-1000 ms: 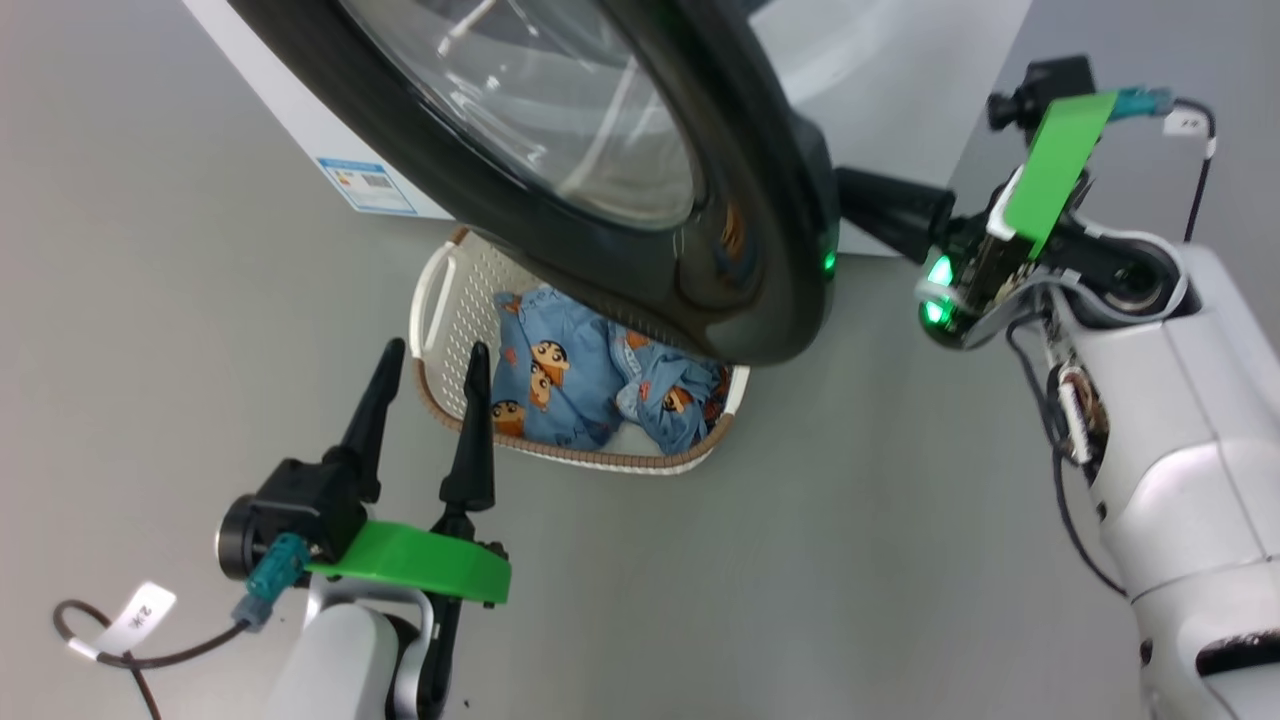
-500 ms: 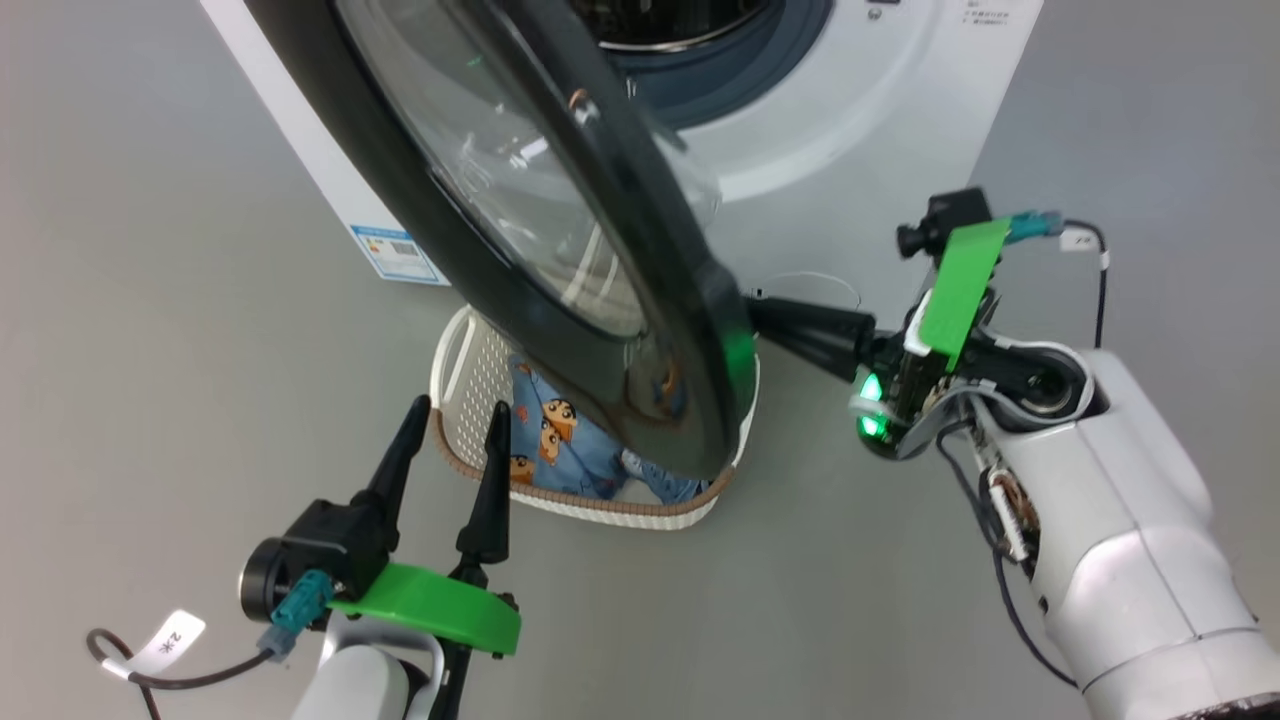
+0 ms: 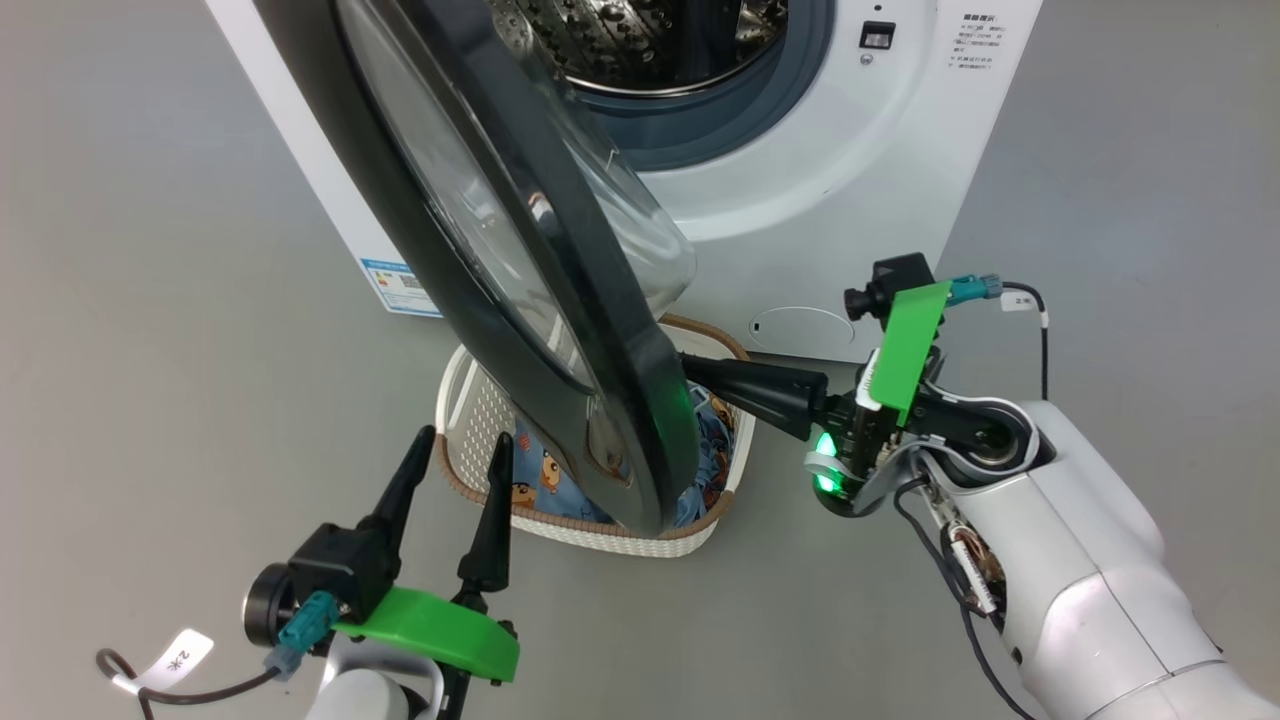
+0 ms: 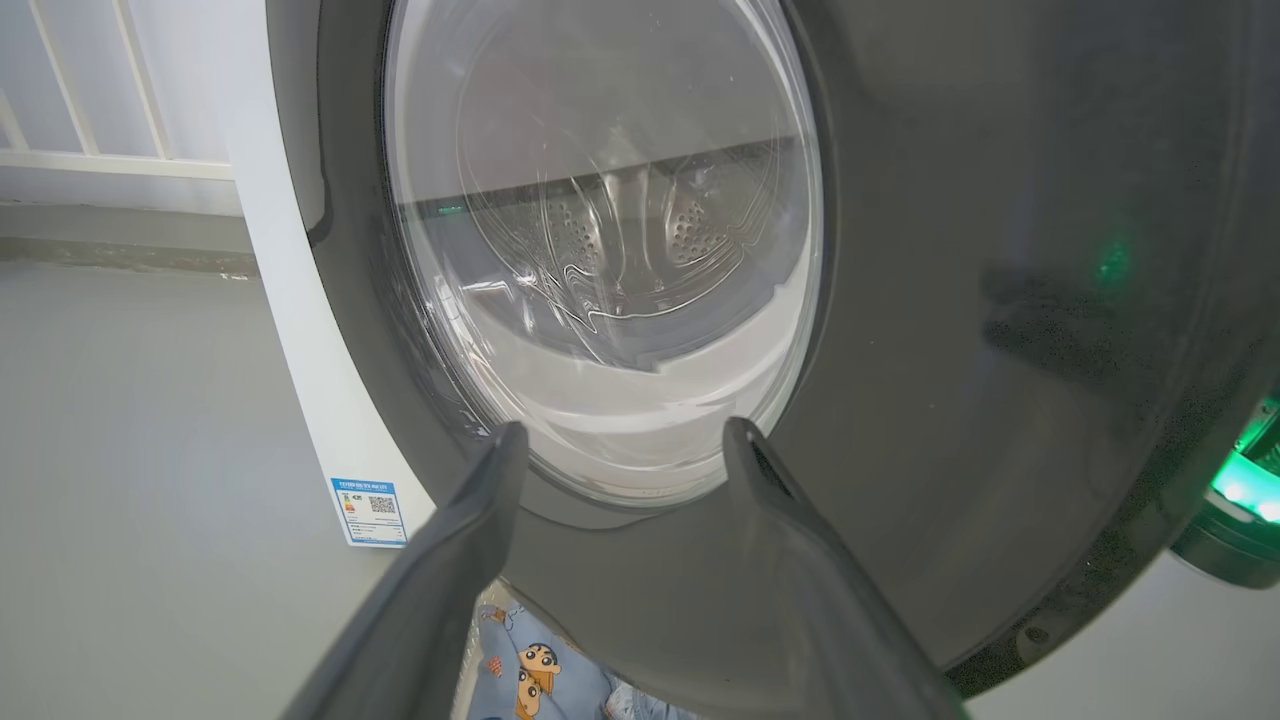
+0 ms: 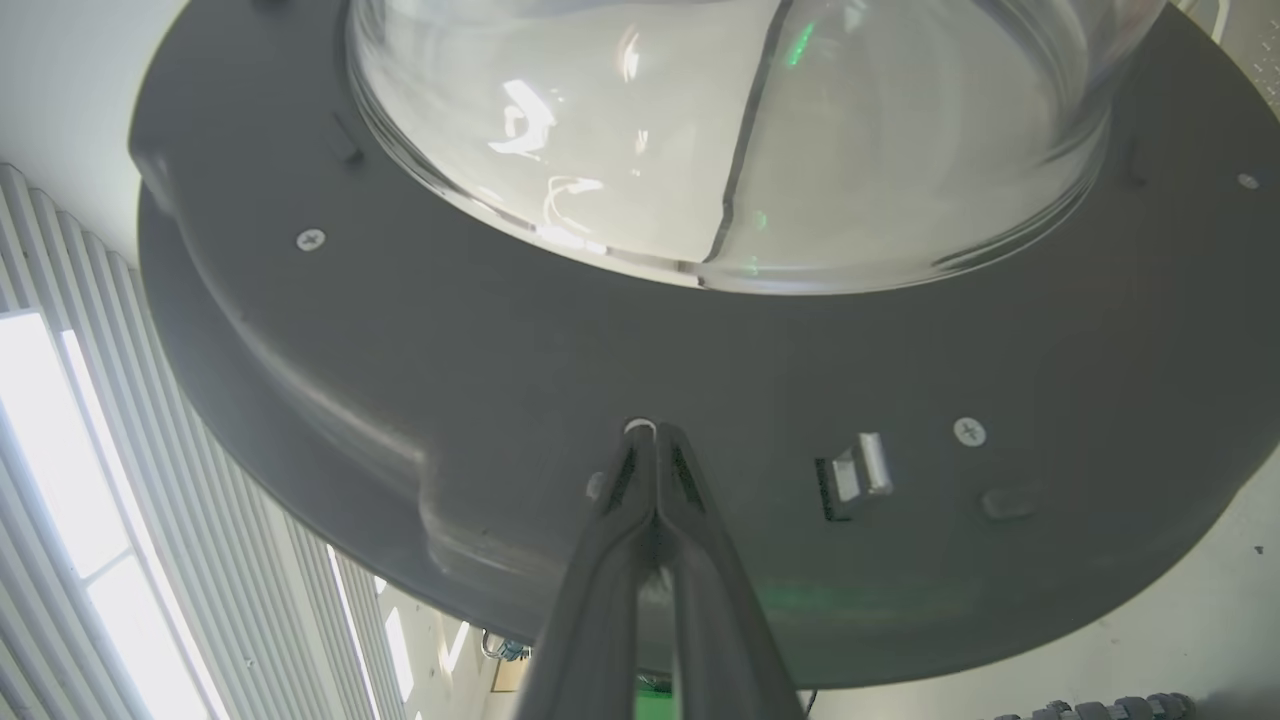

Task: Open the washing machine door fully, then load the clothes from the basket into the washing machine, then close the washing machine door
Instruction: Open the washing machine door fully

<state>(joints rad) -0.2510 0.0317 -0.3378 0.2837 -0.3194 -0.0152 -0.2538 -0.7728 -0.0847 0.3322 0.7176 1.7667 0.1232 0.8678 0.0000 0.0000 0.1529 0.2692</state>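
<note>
Behind, pinched right claw [image 5: 655, 440] at door [image 5: 480, 340]

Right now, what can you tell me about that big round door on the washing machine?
The washing machine door is a large round disc with a wide glossy black rim around a bulging clear glass bowl. Its matt dark grey inner face carries screws and a small metal latch. It stands partly open, tilted out above the basket. The right gripper, shut, seems to press its tips against that inner face.
</note>
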